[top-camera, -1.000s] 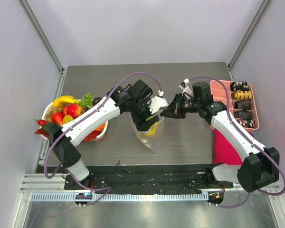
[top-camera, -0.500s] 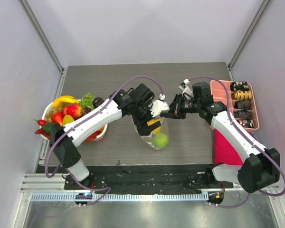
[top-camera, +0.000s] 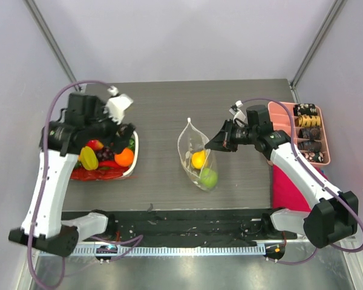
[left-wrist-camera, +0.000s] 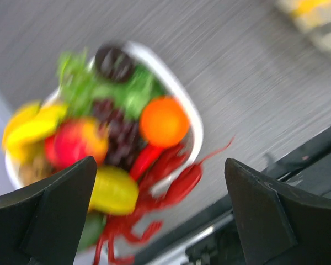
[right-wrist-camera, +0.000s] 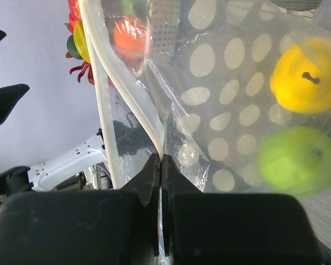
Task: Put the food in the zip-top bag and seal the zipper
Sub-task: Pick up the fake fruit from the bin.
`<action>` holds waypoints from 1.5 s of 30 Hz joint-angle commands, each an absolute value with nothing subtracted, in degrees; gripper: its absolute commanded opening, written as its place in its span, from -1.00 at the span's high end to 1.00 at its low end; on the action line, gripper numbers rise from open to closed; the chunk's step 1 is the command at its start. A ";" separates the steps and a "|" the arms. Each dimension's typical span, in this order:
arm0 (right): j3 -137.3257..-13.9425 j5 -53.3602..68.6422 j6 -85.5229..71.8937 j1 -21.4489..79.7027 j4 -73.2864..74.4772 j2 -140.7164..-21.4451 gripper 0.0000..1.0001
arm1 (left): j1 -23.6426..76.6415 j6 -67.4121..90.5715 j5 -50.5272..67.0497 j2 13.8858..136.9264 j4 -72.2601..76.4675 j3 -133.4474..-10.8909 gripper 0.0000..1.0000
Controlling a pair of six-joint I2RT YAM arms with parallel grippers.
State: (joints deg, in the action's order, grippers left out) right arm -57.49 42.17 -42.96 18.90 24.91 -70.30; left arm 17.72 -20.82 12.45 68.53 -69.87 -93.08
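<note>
The right gripper (right-wrist-camera: 161, 165) was clamped on the mouth edge of the clear, white-dotted zip-top bag (top-camera: 187, 145), which sat mid-table holding a yellow toy fruit (top-camera: 198, 159) and a green toy apple (top-camera: 208, 177), while the left gripper (left-wrist-camera: 159, 162) hung wide open and empty above the white basket (top-camera: 135, 152) heaped with toy food.

The left gripper (left-wrist-camera: 160, 161) has left the bag (top-camera: 187, 136) and now hangs over the basket (top-camera: 135, 152) at the left, jaws spread wide. A green apple (top-camera: 208, 177) now lies in the bag.

Overhead view sees basket (top-camera: 135, 163) and bag (top-camera: 190, 140), left wrist above basket, right wrist near bag
</note>
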 commanded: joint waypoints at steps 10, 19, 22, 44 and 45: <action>-56.34 41.57 -41.22 18.98 23.29 -68.99 0.98 | -8.17 -26.29 7.12 75.75 -74.88 -90.61 -1.00; -56.34 41.66 -41.22 18.98 23.47 -68.99 0.98 | -9.32 -22.23 8.35 83.57 -72.33 -92.02 -0.99; -56.60 41.66 -41.22 18.90 23.47 -69.17 0.98 | -9.40 -22.94 8.00 85.16 -71.37 -92.20 -0.99; -56.51 41.84 -40.69 18.98 23.82 -69.61 0.98 | -9.41 -23.73 7.03 90.61 -64.95 -87.28 -1.00; -56.60 41.84 -40.69 18.98 23.73 -69.52 0.98 | -9.49 -23.73 7.12 90.62 -64.60 -87.19 -0.99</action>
